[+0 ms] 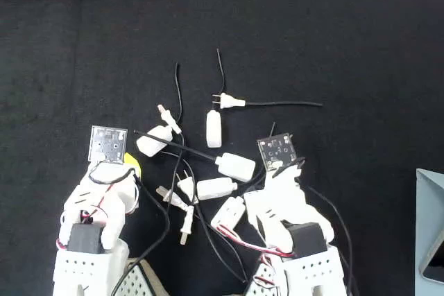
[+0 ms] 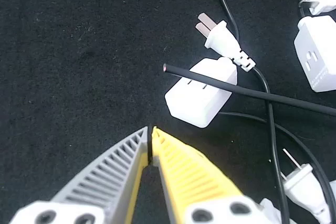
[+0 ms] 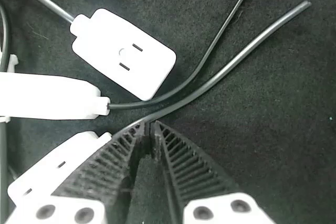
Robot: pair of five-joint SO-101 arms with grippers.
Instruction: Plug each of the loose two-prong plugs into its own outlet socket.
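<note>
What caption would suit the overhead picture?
Two white arms sit beside a tangle of loose plugs and sockets on a black table.

Counter [image 1: 347, 46] covered w/ black matt cloth, slightly fuzzy; plugs [image 2: 223, 38] and outlet sockets [image 3: 123, 53] white smooth semi-gloss plastic, prongs [image 2: 206, 23] bare metal; cords [image 3: 252, 50] black smooth sheathing; left hand [image 2: 150, 132] grey/yellow ribbed matt plastic, right hand [image 3: 149, 127] black ribbed plastic.

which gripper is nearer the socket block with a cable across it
Left. The left gripper sits just beside the socket block; the right gripper lies far on its other side.
</note>
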